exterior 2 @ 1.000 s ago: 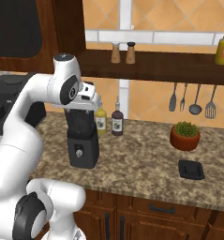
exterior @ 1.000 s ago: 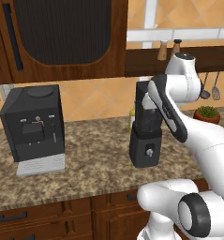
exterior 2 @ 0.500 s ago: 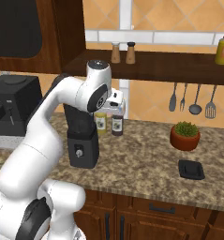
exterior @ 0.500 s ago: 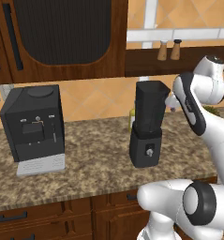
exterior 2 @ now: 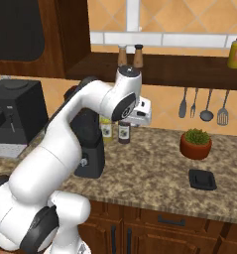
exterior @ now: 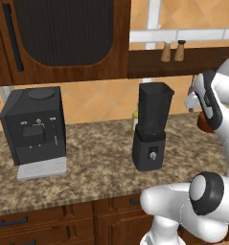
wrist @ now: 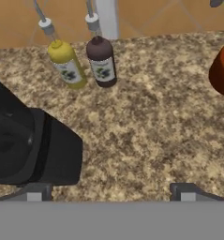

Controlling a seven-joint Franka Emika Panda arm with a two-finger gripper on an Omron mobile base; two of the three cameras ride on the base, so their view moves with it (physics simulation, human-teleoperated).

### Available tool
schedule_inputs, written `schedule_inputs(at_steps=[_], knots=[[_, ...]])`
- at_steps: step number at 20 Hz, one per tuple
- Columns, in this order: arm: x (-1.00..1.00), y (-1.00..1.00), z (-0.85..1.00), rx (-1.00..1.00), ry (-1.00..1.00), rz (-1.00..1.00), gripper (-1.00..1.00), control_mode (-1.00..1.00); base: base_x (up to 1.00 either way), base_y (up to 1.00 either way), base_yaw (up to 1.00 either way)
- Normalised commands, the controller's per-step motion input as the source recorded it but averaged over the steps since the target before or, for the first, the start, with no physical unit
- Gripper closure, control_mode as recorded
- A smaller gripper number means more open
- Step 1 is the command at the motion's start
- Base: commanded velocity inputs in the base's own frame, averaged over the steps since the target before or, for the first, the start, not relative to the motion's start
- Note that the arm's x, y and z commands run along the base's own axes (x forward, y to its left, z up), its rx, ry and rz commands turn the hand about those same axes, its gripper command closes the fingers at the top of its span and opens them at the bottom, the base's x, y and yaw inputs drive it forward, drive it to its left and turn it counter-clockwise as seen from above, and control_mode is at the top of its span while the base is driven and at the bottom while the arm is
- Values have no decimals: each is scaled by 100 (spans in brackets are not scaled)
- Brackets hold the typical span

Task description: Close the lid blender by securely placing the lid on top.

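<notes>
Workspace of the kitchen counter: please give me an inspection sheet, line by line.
Surface: speckled granite counter, no spills seen.
Job's things: blender upright, jar open on top; lid flat on the counter in front of the potted plant, apart from the blender.
Clutter: coffee machine at the counter's far left; yellow bottle and dark bottle by the wall behind the blender.
Grippers: gripper above the counter beside the blender, fingers apart, holding nothing.
Cables: nothing seen.
Surroundings: utensils hanging on the wall; two shakers on the shelf; dark cabinets.
</notes>
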Motion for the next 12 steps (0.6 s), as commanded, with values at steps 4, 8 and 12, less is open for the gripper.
schedule_inputs(at_steps=[4, 8, 12], knots=[[0, -93, -5, 8, 0, -8, -100, -100, 0, 0, 0], [-1, -69, -42, 2, 0, -5, -100, -100, 0, 0, 0], [-2, -31, -79, -6, 5, 0, -100, -100, 0, 0, 0]])
